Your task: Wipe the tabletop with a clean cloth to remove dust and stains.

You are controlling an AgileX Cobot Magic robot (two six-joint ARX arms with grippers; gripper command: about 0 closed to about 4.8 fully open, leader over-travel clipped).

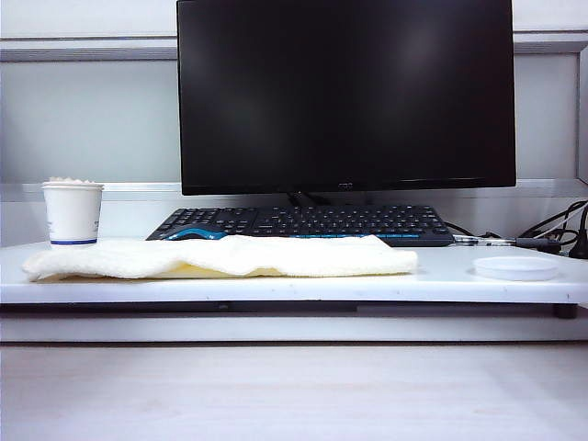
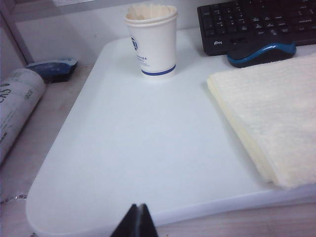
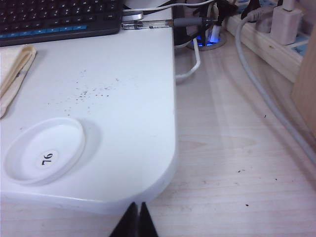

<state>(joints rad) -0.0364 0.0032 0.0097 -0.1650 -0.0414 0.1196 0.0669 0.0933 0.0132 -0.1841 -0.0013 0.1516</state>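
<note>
The white tabletop [image 1: 459, 268] spans the exterior view, with the cream-yellow cloth [image 1: 220, 256] lying folded along its front left half. In the left wrist view the cloth [image 2: 276, 118] rests on the tabletop [image 2: 133, 148]; my left gripper [image 2: 138, 207] is shut and empty, just before the slab's front edge. In the right wrist view the tabletop [image 3: 123, 108] carries a scatter of dark dust specks [image 3: 94, 91], and one end of the cloth [image 3: 12, 74] shows. My right gripper [image 3: 137, 205] is shut and empty near the slab's rounded front corner. Neither gripper appears in the exterior view.
A paper cup [image 1: 73, 211] stands at the slab's back left. A black keyboard [image 1: 312, 223] with a blue mouse [image 2: 261, 53] sits under the monitor [image 1: 345, 92]. A white round lid [image 1: 515, 267] lies at the right. Cables and a power strip [image 3: 276, 34] lie off the right edge.
</note>
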